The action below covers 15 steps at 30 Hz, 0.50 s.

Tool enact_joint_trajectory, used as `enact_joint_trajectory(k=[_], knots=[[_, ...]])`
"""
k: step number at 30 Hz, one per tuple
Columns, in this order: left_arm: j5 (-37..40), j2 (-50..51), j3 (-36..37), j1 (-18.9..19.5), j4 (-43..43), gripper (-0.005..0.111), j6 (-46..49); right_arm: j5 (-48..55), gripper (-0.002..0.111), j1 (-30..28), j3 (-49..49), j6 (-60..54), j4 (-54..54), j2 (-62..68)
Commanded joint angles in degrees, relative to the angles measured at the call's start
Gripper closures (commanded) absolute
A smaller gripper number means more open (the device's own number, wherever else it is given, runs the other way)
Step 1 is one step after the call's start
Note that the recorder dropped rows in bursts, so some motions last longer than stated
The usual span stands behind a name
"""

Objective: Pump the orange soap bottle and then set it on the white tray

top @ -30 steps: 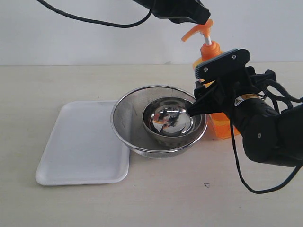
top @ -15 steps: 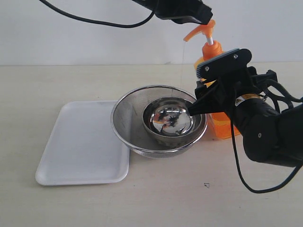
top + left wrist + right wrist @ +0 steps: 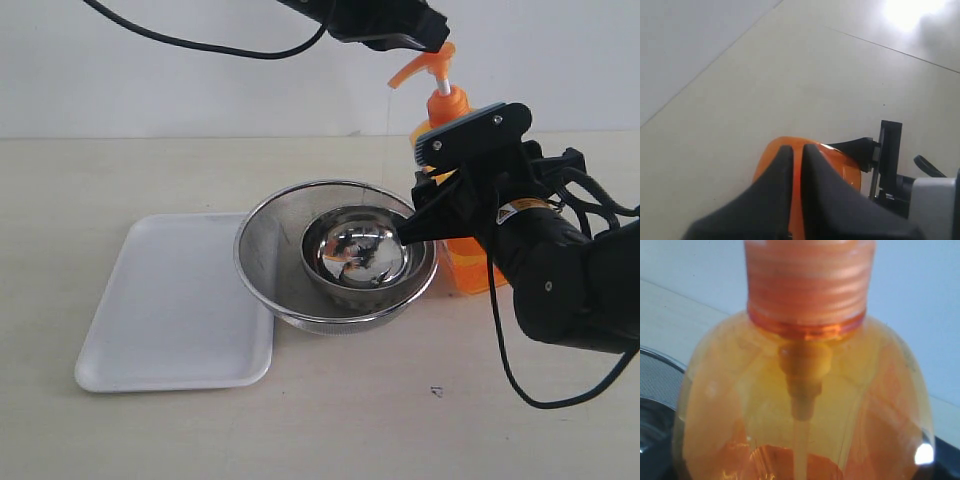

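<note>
The orange soap bottle (image 3: pixel 446 104) stands at the back right, behind the bowls, and it is the tallest thing here. My right gripper (image 3: pixel 440 190) is closed round its body. In the right wrist view the bottle (image 3: pixel 805 405) fills the picture and hides the fingers. My left gripper (image 3: pixel 425 38) is shut and sits right on top of the orange pump head (image 3: pixel 424 68). In the left wrist view its two fingers (image 3: pixel 797 146) lie almost together over the pump head (image 3: pixel 842 162). The white tray (image 3: pixel 150 330) lies flat on the left with nothing on it.
A steel mesh bowl (image 3: pixel 265 250) sits between tray and bottle, with a smaller shiny steel bowl (image 3: pixel 355 255) inside it, below the pump spout. A black cable (image 3: pixel 510 370) loops onto the table under the right arm. A white wall runs behind the table.
The pump head has shifted a little to the right. A thin thread of soap hangs from the spout toward the bowls. Both arms stay where they were.
</note>
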State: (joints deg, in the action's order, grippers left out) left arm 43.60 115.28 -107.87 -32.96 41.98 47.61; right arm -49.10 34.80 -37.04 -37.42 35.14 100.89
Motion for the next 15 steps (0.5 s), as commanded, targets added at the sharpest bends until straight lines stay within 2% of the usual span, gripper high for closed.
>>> enact_joint_trajectory(k=[1,15], knots=[[7.4,3.3,1.8,-0.4,-4.1,0.102,-0.4,4.8,0.108,0.1,0.3,0.5,0.1,0.3],[8.8,5.3,1.9,-0.4,-4.1,0.102,-1.5,4.8,0.108,0.1,0.3,0.5,0.1,0.3]])
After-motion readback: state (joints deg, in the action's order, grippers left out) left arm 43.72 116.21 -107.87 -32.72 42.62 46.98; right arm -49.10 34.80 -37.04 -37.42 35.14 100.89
